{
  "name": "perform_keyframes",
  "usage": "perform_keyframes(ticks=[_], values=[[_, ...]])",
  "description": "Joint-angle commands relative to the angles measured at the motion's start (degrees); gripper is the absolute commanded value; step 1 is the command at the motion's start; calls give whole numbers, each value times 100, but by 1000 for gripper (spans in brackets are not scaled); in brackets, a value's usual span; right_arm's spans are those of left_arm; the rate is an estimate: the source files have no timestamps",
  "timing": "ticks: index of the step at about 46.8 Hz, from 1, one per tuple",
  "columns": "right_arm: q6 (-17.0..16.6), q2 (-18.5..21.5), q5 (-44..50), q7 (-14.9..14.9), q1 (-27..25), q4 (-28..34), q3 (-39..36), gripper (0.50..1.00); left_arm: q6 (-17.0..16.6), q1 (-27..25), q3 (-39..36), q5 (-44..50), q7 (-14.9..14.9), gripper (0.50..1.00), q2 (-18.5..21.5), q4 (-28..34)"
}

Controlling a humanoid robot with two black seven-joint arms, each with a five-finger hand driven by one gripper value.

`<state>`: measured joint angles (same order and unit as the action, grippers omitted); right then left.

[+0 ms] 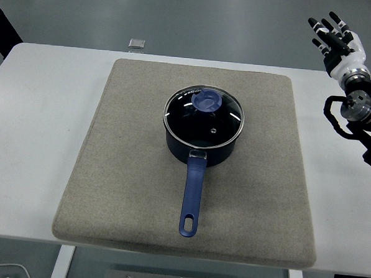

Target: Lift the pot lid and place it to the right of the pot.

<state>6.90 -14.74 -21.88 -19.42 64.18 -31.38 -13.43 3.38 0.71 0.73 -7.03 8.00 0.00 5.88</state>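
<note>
A dark blue pot (200, 151) stands on the middle of a beige mat (127, 173), its long blue handle (192, 198) pointing toward the near edge. A glass lid (220, 125) with a metal rim covers the pot, and a round blue knob (206, 101) sits on top of the lid. My right hand (333, 36) is raised high at the upper right, well away from the pot, fingers spread and holding nothing. The left arm is mostly out of view.
The mat lies on a white table (37, 119). A small grey square object (137, 44) rests at the table's far edge. A bit of the left arm shows at the left edge. Bare mat (272, 156) stretches right of the pot.
</note>
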Motion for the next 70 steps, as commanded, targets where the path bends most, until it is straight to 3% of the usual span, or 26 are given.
perform_keyframes(ticks=[1,33,70], values=[[-5,-3,0,0,16,0,-1,899,-39,0,6,0,0,1000,0,-17],[-13,41,0,-9,42,9,-10,899,-39,0,6,0,0,1000,0,-8],[48,-213,-26,-9,675,299,-1,899,-39,-9,-3,0,0,1000,0,-8]])
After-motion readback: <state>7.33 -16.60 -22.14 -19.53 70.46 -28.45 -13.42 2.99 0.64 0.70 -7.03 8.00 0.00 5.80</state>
